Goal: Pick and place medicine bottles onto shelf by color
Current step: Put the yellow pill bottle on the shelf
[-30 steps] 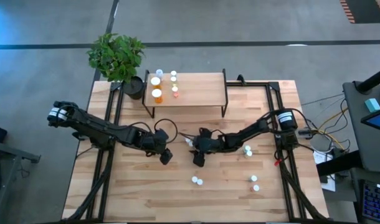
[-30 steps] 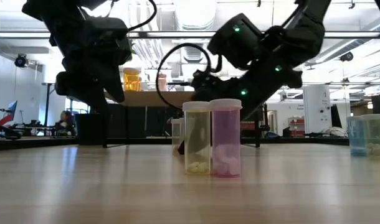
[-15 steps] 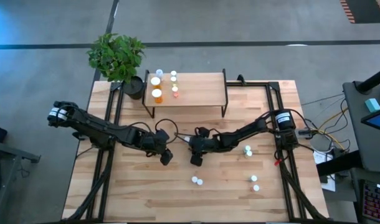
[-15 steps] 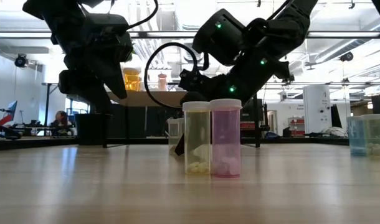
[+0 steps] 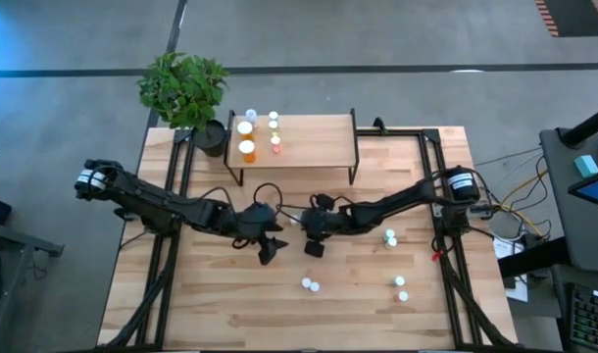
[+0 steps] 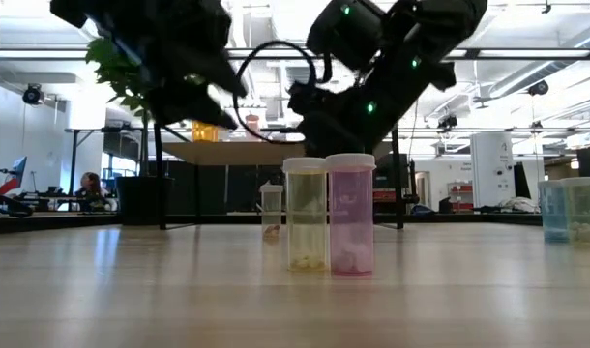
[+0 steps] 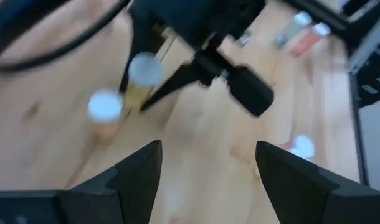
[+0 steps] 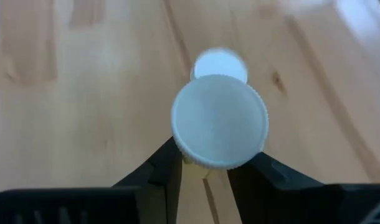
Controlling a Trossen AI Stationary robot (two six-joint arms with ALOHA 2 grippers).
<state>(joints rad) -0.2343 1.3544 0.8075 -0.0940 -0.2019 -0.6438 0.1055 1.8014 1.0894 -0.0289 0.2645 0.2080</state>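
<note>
Gripping an upright bottle point(image 8: 219, 129), cap up, right end effector point(image 8: 202, 168)

Six medicine bottles point(image 5: 246, 127) stand on one raised shelf point(image 5: 319, 140); seven more dot the table point(image 5: 211, 304): three pairs, a single bottle; two dark arms reach in above the tabletop; one potted plant point(image 5: 184, 88) sits at a corner.

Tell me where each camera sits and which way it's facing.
High: overhead, straight down on the light wooden table; both dark arms show.
Low: tabletop height, level past the pink pill bottle; arms overhead.
Left wrist: past the open left gripper, toward the right arm.
Right wrist: down onto the white-capped bottle in the right gripper.
Shared: both wrist views show that bottle.
</note>
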